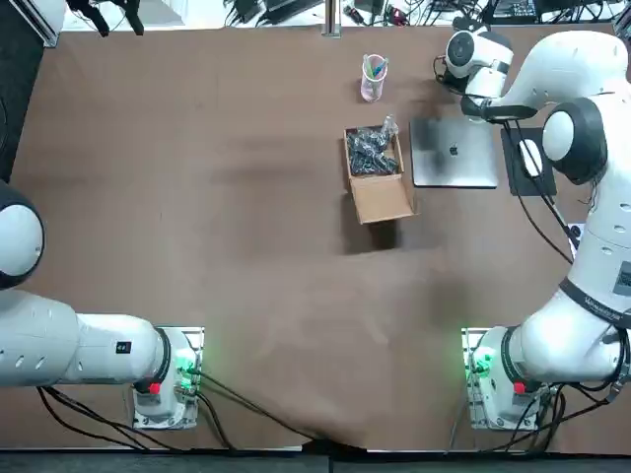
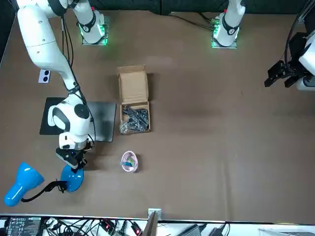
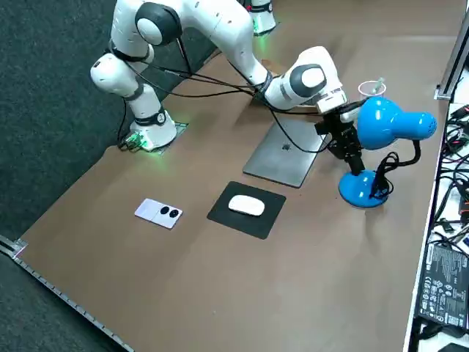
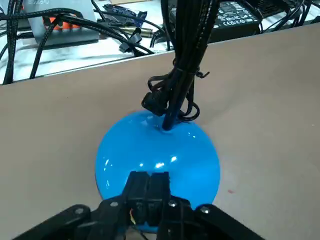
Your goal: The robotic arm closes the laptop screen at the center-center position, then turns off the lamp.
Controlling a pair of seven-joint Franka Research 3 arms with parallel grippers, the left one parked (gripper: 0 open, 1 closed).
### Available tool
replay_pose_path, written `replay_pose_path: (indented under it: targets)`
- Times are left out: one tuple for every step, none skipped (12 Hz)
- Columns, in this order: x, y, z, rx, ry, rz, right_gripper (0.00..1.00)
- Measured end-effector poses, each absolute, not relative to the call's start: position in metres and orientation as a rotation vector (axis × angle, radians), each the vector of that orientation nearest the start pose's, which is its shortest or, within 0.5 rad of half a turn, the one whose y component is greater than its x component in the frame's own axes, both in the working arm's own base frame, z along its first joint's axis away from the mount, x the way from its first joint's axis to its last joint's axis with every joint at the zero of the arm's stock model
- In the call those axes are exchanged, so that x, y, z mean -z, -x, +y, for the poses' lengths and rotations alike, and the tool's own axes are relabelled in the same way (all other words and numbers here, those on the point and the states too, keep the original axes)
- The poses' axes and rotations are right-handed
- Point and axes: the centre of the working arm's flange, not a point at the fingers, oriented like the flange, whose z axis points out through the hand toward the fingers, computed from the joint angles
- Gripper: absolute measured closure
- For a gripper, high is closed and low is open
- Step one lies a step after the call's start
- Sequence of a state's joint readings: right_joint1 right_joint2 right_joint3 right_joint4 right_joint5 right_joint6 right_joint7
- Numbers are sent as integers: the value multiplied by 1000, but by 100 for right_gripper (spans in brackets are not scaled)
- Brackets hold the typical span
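The silver laptop (image 1: pixel 454 153) lies shut flat on the brown table, also seen in the right side view (image 3: pixel 286 150). Beyond it stands the blue lamp, its round base (image 2: pixel 72 178) on the table and its head (image 2: pixel 19 184) bent over on a black neck. My right gripper (image 3: pixel 350 150) hangs directly over the lamp base (image 3: pixel 361 189). In the wrist view the two fingers (image 4: pixel 148 192) are pressed together with nothing between them, their tips over the near part of the blue dome (image 4: pixel 157 155), short of where the black neck and cable enter it.
An open cardboard box (image 1: pixel 375 172) of dark parts sits left of the laptop, with a pink cup (image 1: pixel 374 77) behind it. A white mouse (image 3: pixel 247 206) rests on a black pad, and a small white device (image 3: pixel 159 213) lies nearby. Cables crowd the far table edge (image 4: pixel 75 45).
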State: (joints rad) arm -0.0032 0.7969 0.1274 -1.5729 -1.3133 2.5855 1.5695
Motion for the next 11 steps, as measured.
replay_pose_path:
  targets:
    - [-187, -705, 92, 1131, 3183, 670, 98]
    - [-187, -705, 92, 1131, 3183, 670, 98]
    - [-187, -705, 92, 1131, 3183, 670, 98]
    - [-187, -705, 92, 1131, 3183, 670, 98]
    - [-187, -705, 92, 1131, 3182, 670, 98]
    - [-187, -705, 92, 1131, 3182, 670, 98]
    - [-187, -705, 91, 1131, 3182, 671, 98]
    - [-188, -706, 91, 1132, 3181, 672, 98]
    - [-188, -706, 91, 1135, 3180, 674, 98]
    - [-189, -707, 90, 1136, 3178, 676, 98]
    - [-189, -707, 88, 1138, 3177, 679, 98]
